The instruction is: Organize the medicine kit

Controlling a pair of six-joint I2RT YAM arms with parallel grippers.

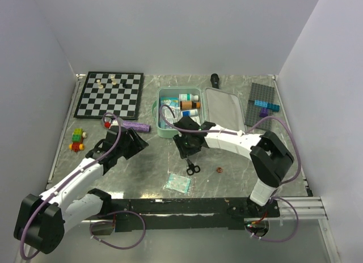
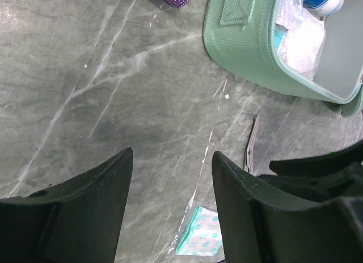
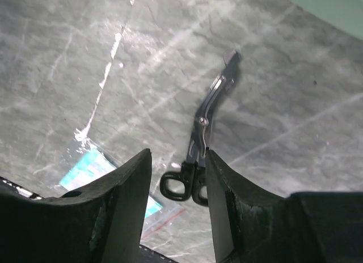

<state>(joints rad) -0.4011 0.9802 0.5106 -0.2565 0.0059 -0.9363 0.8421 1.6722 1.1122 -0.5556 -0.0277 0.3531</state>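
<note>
Two loose supplies lie toward the near edge of the counter, about midway along it: a clear packet (image 1: 178,183) with a teal print and, just beyond it, black-handled scissors (image 1: 193,168). A small brown disc (image 1: 219,170) sits a little to their right.

The step in hand looks like collecting the scissors. The right gripper (image 3: 177,159) hangs directly over them with its jaws moderately apart and holds nothing. In its wrist view the finger loops sit in the gap between the fingers (image 3: 125,200), though I cannot tell whether either pad touches them.

As I judge it, the next move calls for a descent to the counter, a close across the handles or the pivot, and a lift clear. A carry away from the near edge to the case would follow. The thin blades lie flat on the stone, so a shallow grip could slip.

The left gripper (image 2: 172,155), further toward the left edge, is also spread wide and empty above bare counter.

Beyond both, in the middle of the counter, the medicine kit (image 1: 224,110) lies open. Bottles and packets fill its left tray, and the lid lies flat to the right. A chessboard (image 1: 109,94) occupies the far left corner.
</note>
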